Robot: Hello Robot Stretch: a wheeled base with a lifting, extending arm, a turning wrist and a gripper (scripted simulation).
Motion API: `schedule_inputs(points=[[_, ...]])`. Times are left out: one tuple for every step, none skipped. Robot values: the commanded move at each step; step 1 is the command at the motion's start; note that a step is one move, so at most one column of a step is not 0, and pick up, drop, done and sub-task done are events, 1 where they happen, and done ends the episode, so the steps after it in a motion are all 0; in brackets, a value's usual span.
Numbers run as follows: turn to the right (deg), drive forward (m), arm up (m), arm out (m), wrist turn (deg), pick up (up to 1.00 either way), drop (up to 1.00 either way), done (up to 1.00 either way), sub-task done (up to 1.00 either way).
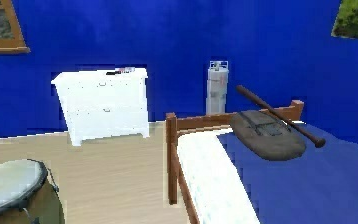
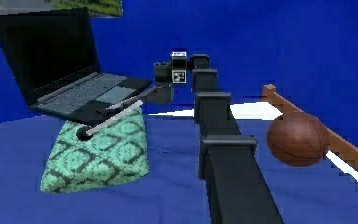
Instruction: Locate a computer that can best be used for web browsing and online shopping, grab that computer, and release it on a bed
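"At the far end of the dark square arm bar (image 2: pixel 227 150), what do we label first?" asks the first annotator.

"We label the dark two-fingered gripper (image 2: pixel 147 95), left of the white marker squares (image 2: pixel 177 65). Its finger setting cannot be read, and we cannot tell whether it holds anything, because the black-screened, grey-decked laptop computer (image 2: pixel 72 70) sits right at its tip, above the green diamond-patterned cushion (image 2: pixel 97 155)," replies the second.

"Where, then, do we place the computer?"

"We place it at the arm side view's upper left, over the cushion, which lies on the blue-covered bed (image 2: pixel 167 185). Whether its base touches the cushion we cannot say."

"What hazards do we note?"

"We judge three. A soft, sloping cushion is a poor seat: let go there, the machine could tip or slide off it. Its raised lid makes it top-heavy, which would worsen any tilt. And the arm, drawing back, might snag the deck and drag it. The brown-orange round ball (image 2: pixel 297 140), resting near the wooden bed rail (image 2: pixel 287 102) well apart from the computer, seems a lesser concern unless the bed is jolted."

"How do we describe the computer itself?"

"We describe a slim clamshell with lid raised past upright, blank dark screen, grey keyboard deck and a paler touchpad; it appears tilted, one front corner lowest."
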Motion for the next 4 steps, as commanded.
schedule_inputs(points=[[0.0,0.00,0.00,0.00,30.0,0.00,0.00,0.00,0.00],[0.0,0.00,-0.02,0.00,0.0,0.00,0.00,0.00,0.00],[0.0,0.00,-0.32,0.00,0.0,0.00,0.00,0.00,0.00],[0.0,0.00,0.00,0.00,0.0,0.00,1.00,0.00,0.00]])
